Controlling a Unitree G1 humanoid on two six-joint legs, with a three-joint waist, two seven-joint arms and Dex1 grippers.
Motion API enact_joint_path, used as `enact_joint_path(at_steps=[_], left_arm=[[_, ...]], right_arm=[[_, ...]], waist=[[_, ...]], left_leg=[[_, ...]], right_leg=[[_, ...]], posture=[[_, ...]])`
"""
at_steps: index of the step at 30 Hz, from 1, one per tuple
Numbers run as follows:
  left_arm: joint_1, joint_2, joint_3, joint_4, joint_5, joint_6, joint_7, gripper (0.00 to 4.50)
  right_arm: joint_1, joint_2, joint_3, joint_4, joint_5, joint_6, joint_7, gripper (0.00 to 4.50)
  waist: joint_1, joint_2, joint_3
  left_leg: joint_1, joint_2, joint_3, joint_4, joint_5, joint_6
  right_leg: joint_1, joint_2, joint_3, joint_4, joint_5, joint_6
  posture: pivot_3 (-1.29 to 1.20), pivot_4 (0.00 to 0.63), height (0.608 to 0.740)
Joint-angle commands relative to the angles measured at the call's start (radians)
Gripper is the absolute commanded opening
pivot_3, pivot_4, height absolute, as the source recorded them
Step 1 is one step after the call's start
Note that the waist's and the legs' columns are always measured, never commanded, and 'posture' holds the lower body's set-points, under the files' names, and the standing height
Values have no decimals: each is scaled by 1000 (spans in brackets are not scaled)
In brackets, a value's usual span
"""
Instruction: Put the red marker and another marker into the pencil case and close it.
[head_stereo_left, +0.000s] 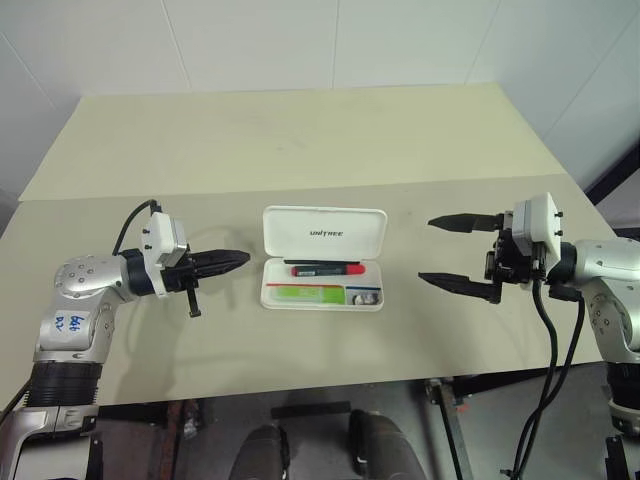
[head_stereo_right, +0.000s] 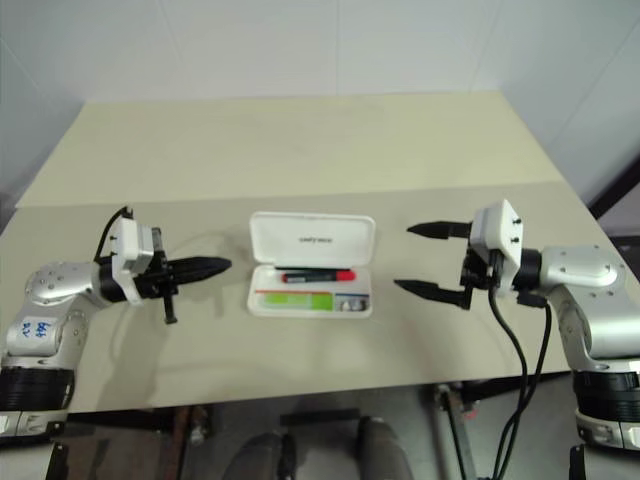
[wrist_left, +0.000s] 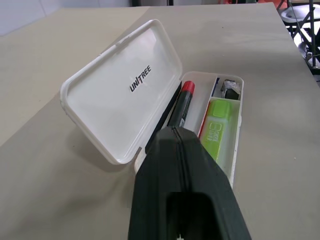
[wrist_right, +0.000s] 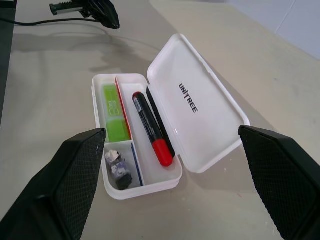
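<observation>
The white pencil case (head_stereo_left: 325, 232) lies open in the middle of the table, its lid with "UNITREE" lettering tilted back. The red marker (head_stereo_left: 330, 269) with its black section lies in the case's rear compartment. The light green marker (head_stereo_left: 305, 294) lies in the front compartment, beside a red divider. My left gripper (head_stereo_left: 240, 258) is shut with nothing in it, level, a short way left of the case and pointing at it. My right gripper (head_stereo_left: 428, 249) stands wide open to the right of the case, apart from it, its fingers (wrist_right: 75, 170) framing the case in the right wrist view.
Small dark and silver bits (head_stereo_left: 366, 296) sit in the case's small right compartment. The beige table (head_stereo_left: 300, 140) has a seam across it behind the case. Its front edge runs well below both grippers. A white wall rises behind the table.
</observation>
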Motion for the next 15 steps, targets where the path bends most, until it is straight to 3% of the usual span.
enact_joint_path(at_steps=[1, 8, 15], left_arm=[[-35, -23, 31, 21, -4, -35, 34, 22], [-134, -103, 79, 124, -12, -37, 170, 22], [-220, -140, 41, 256, 106, -78, 306, 22]], right_arm=[[-22, -3, -19, -41, 33, -3, -12, 4500], [-22, 8, -6, -53, 55, 8, -25, 4500], [-16, 24, 16, -59, 39, -5, -38, 4500]], waist=[[0, 0, 0], [2, 0, 0], [4, 0, 0]], left_leg=[[0, 0, 0, 0, 0, 0], [0, -1, 0, 1, 0, 0], [0, -2, 0, 1, 0, 0]], right_leg=[[0, 0, 0, 0, 0, 0], [0, 0, 0, 1, 0, 1], [0, 0, -1, 0, 1, 1]], posture=[[0, 150, 740], [0, 150, 740], [0, 150, 740]])
